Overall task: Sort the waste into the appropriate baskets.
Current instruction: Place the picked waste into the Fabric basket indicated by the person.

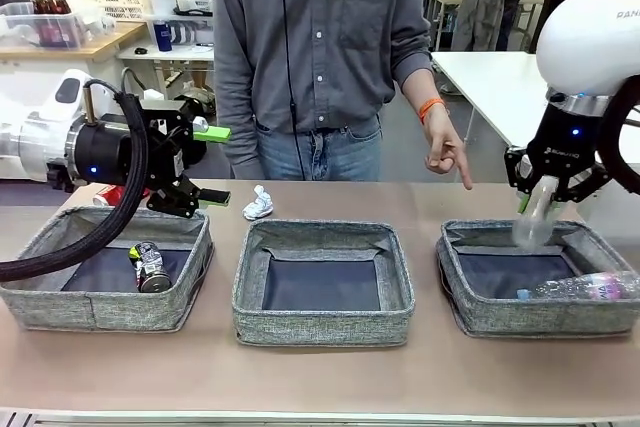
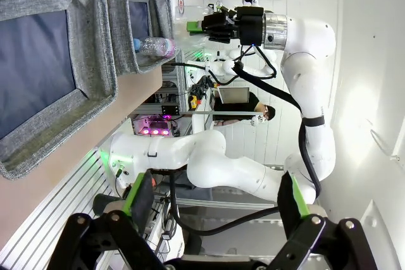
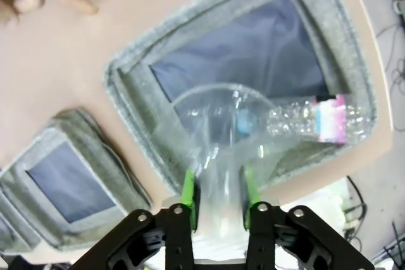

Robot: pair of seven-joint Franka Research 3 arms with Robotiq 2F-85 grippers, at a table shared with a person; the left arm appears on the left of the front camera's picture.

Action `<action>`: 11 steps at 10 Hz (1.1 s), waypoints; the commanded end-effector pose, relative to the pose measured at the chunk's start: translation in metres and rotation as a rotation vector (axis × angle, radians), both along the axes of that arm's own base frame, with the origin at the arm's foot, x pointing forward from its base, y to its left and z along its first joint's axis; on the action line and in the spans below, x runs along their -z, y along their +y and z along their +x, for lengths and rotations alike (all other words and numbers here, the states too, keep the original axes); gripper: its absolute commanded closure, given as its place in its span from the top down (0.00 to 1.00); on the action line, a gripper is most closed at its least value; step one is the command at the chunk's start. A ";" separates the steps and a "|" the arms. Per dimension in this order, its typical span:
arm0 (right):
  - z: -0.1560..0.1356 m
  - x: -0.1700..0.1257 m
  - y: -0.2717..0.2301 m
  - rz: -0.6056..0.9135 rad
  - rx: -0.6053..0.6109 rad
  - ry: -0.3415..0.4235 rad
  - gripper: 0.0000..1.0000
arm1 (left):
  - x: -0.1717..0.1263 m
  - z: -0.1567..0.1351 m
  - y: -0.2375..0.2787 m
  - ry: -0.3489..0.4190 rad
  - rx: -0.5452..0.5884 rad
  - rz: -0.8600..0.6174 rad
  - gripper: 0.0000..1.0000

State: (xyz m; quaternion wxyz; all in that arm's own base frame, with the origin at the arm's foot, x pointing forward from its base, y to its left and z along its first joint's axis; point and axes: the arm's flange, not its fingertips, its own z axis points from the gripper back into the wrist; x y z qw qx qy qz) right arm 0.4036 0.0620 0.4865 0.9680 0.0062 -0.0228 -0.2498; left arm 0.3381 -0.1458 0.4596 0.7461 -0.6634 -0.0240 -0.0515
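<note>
right gripper (image 1: pixel 543 205): you have it pinching a clear plastic cup (image 1: pixel 530 229) between the green pads, above the near-left part of the right-hand basket.
right-hand grey woven-fabric basket (image 1: pixel 540 322): a clear plastic bottle with a white label (image 1: pixel 590 287) lies on its side in it.
left gripper (image 1: pixel 214 165): your jaws are spread wide, turned sideways above the far edge of the left-hand basket.
left-hand grey woven-fabric basket (image 1: pixel 100 309): a dark drink can (image 1: pixel 150 269) lies in it.
small white paper wad (image 1: pixel 258 204): on the tabletop (image 1: pixel 420 377), just behind the middle grey woven-fabric basket (image 1: pixel 320 327).
person's hand (image 1: pixel 445 152): one finger points down, behind the right-hand basket.
</note>
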 end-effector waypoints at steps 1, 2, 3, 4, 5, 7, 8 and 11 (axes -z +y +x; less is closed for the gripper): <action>-0.006 0.003 0.000 -0.039 0.047 -0.047 1.00 | -0.003 -0.001 -0.001 0.008 -0.008 -0.005 1.00; -0.006 0.001 0.000 -0.039 0.054 -0.050 1.00 | -0.003 -0.001 -0.001 0.008 -0.008 -0.005 1.00; -0.007 -0.003 -0.001 -0.022 0.067 -0.069 1.00 | -0.003 -0.001 -0.001 0.008 -0.008 -0.005 1.00; -0.007 -0.004 -0.001 -0.018 0.067 -0.068 1.00 | -0.003 -0.001 -0.001 0.008 -0.008 -0.005 1.00; -0.007 -0.007 0.001 0.001 0.057 -0.086 1.00 | -0.003 -0.001 -0.001 0.008 -0.008 -0.005 1.00; -0.005 -0.015 0.006 0.059 0.025 -0.120 1.00 | -0.003 -0.001 -0.001 0.008 -0.008 -0.005 1.00; -0.002 -0.022 0.011 0.139 -0.016 -0.158 1.00 | -0.003 -0.001 -0.001 0.008 -0.008 -0.005 1.00; 0.020 -0.048 0.061 0.586 -0.213 -0.287 1.00 | -0.003 -0.001 -0.001 0.008 -0.008 -0.005 1.00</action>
